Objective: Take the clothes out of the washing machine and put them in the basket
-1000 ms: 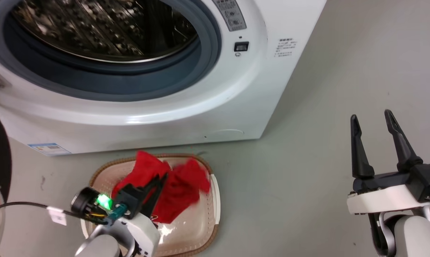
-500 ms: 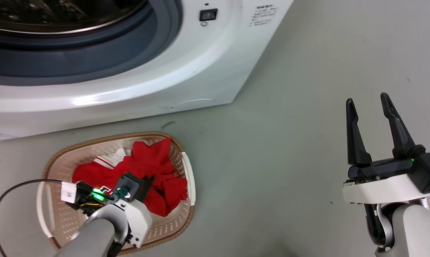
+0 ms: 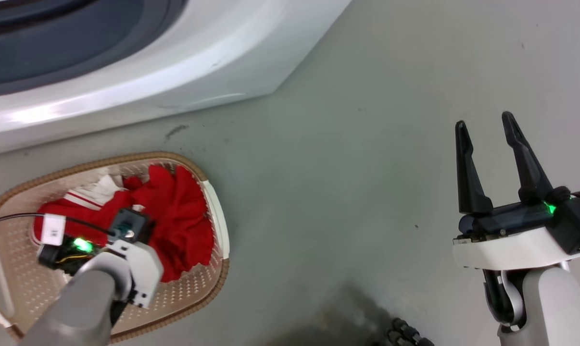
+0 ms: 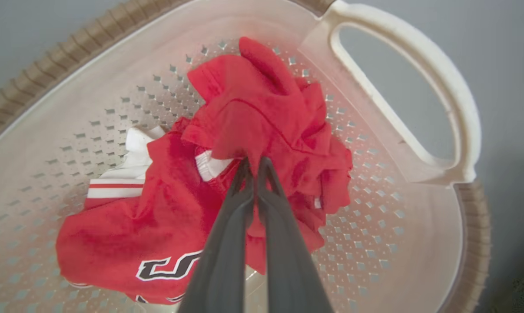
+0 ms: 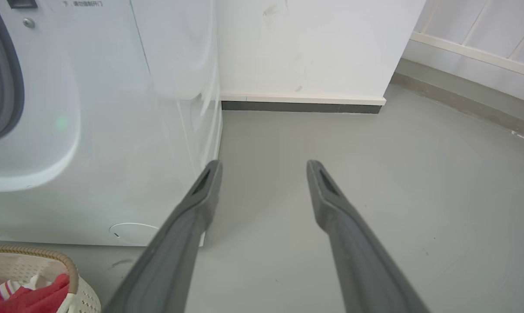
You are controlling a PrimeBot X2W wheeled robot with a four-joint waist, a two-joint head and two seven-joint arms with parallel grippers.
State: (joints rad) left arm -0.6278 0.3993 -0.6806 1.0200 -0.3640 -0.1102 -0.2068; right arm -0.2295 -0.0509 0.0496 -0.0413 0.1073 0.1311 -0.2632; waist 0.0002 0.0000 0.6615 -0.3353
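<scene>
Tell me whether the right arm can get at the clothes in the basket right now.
Probably, but awkwardly. Open floor lies between the right gripper, its fingers apart, and the basket. The left gripper hangs over the basket, shut on the clothes, and would crowd that reach.

jersey (image 4: 114,230): dark white-edged letters, cut off, unreadable | washing machine (image 5: 114,130): small print, too blurred

Grey forearms (image 3: 78,307), white wrist shells (image 3: 506,251), green lamps (image 3: 82,244), tagged black cable (image 3: 11,218), dark long-fingered left hand (image 4: 253,164) and right hand (image 3: 482,122).
</scene>
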